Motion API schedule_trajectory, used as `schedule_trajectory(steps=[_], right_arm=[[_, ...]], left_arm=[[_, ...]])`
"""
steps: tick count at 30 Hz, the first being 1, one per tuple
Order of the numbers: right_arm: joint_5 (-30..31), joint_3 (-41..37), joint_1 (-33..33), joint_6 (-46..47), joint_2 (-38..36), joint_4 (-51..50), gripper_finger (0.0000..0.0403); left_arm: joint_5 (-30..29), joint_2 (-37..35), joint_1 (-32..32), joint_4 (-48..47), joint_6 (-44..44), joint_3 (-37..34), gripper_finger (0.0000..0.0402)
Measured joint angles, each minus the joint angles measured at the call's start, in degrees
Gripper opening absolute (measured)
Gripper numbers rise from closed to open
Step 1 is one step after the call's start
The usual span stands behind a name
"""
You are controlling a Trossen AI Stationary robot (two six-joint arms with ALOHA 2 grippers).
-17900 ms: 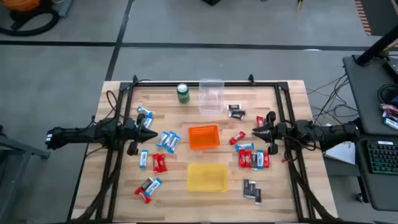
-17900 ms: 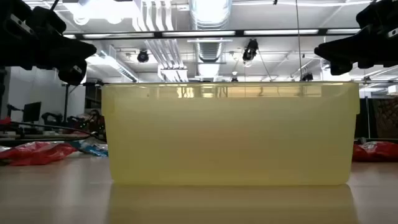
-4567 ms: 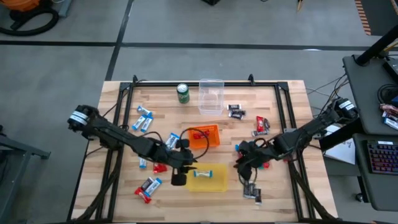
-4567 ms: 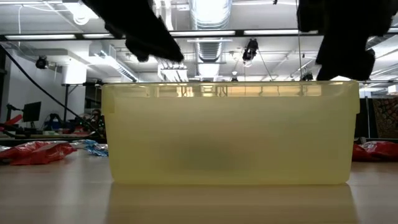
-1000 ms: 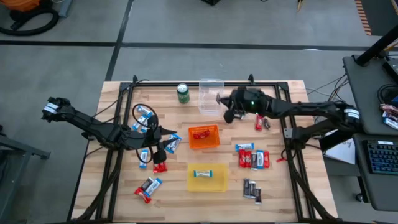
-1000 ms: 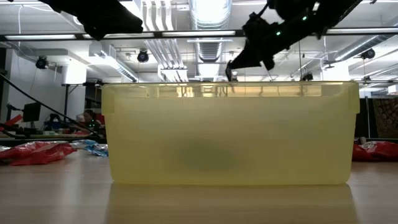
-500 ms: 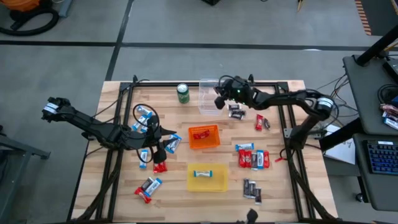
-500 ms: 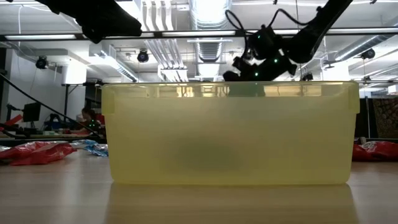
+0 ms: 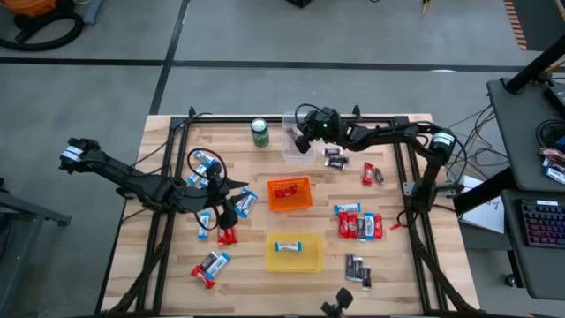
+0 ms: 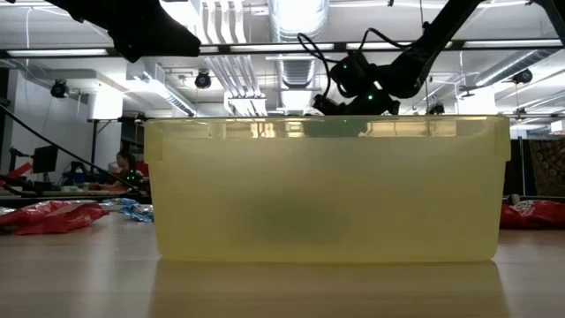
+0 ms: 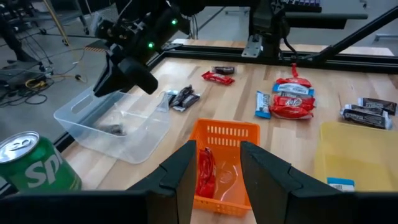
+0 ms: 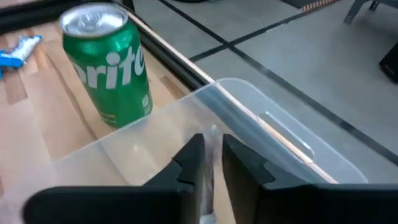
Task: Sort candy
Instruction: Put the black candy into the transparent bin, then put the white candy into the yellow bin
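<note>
Two grippers are seen above the wooden table point(image 9: 168, 291). The right gripper point(image 9: 300, 141) is held over the clear bin point(image 9: 301, 117) at the far edge, just beside the green can point(image 9: 259, 132). In the right wrist view its fingers point(image 12: 189, 165) stand slightly apart, with a narrow gap between them, and no candy can be made out in the grip. One dark candy point(image 11: 112, 129) is lying inside the clear bin.

The left gripper point(image 9: 228, 196) is kept high over the left half of the table, near a group of blue-and-white candy point(image 9: 240, 202). Its fingers point(image 11: 186, 171) are spread and nothing is held between them.

A red candy point(image 9: 284, 189) is lying in the orange bin point(image 9: 289, 206), and a blue-and-white candy point(image 9: 291, 247) in the yellow bin point(image 9: 275, 262).

More candy is scattered on the table: dark pieces point(image 9: 334, 157) beside the clear bin, a mixed red and blue-and-white group point(image 9: 357, 223) on the right, three dark pieces point(image 9: 355, 269) near the front, and further ones point(image 9: 209, 265) at the front left.
</note>
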Motion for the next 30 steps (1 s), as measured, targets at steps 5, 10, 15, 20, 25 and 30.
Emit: schedule_trajectory(steps=[5, 10, 15, 20, 25, 30], right_arm=[[0.0, 2.1, 0.0, -0.1, -0.4, -3.2, 0.0110], [-1.8, 4.1, 0.7, -0.4, -4.4, -12.6, 0.0141], [-5.8, 4.3, 2.8, -0.1, -10.1, -21.0, 0.0151], [-6.0, 3.2, 7.1, -0.1, -16.4, -27.9, 0.0146], [-6.0, 0.7, 12.9, 1.4, -22.3, -30.0, 0.0140], [-5.5, -2.2, 19.1, 1.9, -26.4, -29.9, 0.0139]], left_arm=[[0.0, 0.0, 0.0, -1.1, -1.5, 0.0, 0.0107], [0.0, 0.0, 0.0, -4.9, -7.8, 0.0, 0.0107], [0.3, 0.0, 0.0, -10.0, -16.7, 0.0, 0.0108], [4.7, 0.0, 0.0, -15.0, -21.2, 0.0, 0.0116], [6.1, 0.0, -0.1, -20.4, -24.1, 0.0, 0.0153], [6.1, 0.0, -0.1, -24.1, -26.1, -0.8, 0.0207]])
